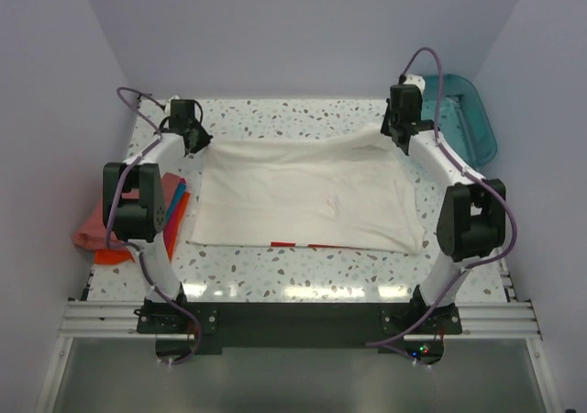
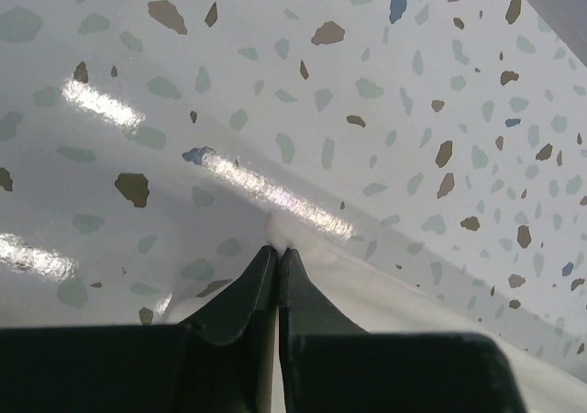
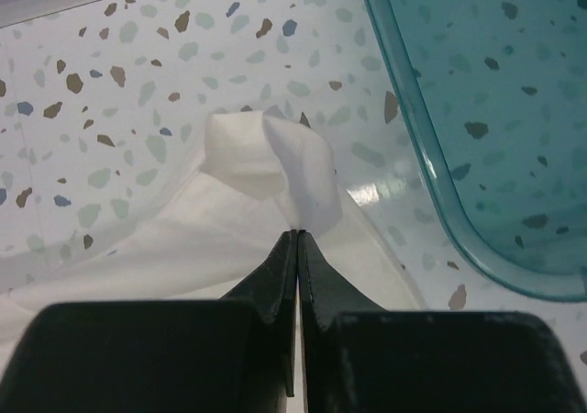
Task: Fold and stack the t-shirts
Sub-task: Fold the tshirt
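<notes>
My left gripper (image 2: 278,251) is pressed together, pinching the far left corner of the large white cloth t-shirt (image 1: 307,197). My right gripper (image 3: 298,234) is likewise clamped on the far right corner, where the fabric bunches just past the fingertips. My left arm (image 1: 138,202) and right arm (image 1: 463,216) reach forward over the speckled terrazzo table (image 1: 303,271), elbows raised, with the shirt spread flat between them. A teal translucent plastic tub (image 1: 470,119) sits just right of the right gripper, and the tabletop shows through its floor. At the table's left edge, partly behind my left arm, lie folded salmon-pink, orange-red and blue t-shirts (image 1: 101,234).
</notes>
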Motion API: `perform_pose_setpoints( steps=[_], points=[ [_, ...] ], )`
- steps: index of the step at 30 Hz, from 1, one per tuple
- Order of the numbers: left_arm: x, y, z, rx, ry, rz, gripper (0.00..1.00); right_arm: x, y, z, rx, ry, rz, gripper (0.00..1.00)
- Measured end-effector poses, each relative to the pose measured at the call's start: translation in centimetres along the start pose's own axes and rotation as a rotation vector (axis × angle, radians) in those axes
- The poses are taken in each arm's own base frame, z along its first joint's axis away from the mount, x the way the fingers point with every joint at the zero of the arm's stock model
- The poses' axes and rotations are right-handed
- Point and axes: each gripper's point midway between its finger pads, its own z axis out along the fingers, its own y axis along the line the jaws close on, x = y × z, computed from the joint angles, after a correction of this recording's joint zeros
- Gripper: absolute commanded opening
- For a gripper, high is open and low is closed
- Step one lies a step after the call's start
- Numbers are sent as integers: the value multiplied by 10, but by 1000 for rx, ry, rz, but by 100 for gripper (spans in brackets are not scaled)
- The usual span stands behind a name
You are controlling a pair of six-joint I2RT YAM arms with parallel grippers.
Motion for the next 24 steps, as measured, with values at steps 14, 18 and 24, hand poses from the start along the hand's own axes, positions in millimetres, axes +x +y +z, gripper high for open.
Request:
perform_pose_setpoints(
  steps=[14, 18, 24],
  points=[
    [29, 22, -40, 10, 21, -33, 0, 61, -20, -89, 10, -2, 91, 0],
    [35, 26, -53, 18, 19, -51, 0, 83, -29, -110, 8, 0, 124, 0],
    [54, 40, -72, 21, 33, -77, 0, 117, -46, -137, -10, -9, 218, 0]
  ],
)
